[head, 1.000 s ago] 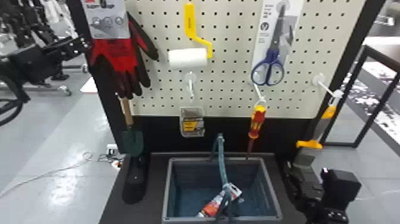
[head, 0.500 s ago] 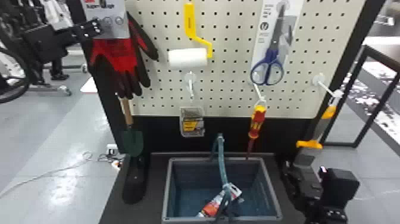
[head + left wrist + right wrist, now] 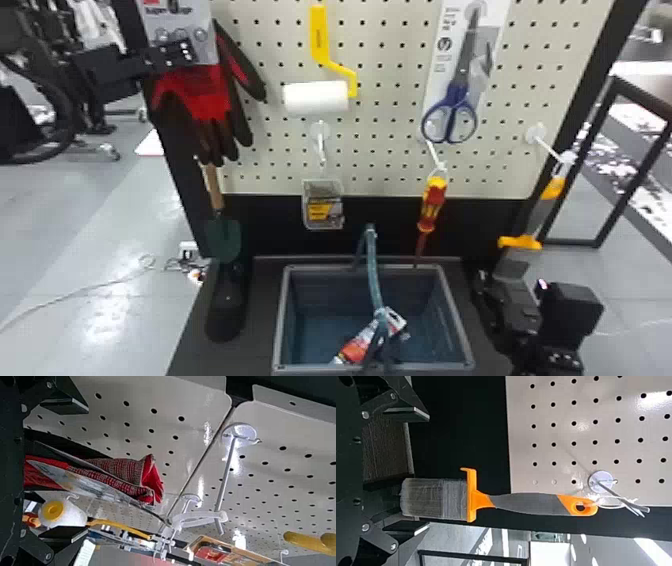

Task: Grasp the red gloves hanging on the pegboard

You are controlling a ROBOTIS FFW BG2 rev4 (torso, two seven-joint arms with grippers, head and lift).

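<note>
The red gloves (image 3: 200, 100) hang at the pegboard's (image 3: 390, 130) upper left corner, so the left gripper (image 3: 172, 52) sits up there. Its fingers are spread either side of the gloves' top, nothing pinched yet. The right gripper (image 3: 415, 471) is parked low, fingers apart too.

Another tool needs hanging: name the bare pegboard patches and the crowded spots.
Bare: cream pegboard between the yellow-handled white paint roller and the blue-handled scissors. Crowded: the left edge, where the left gripper is at the red gloves.
</note>
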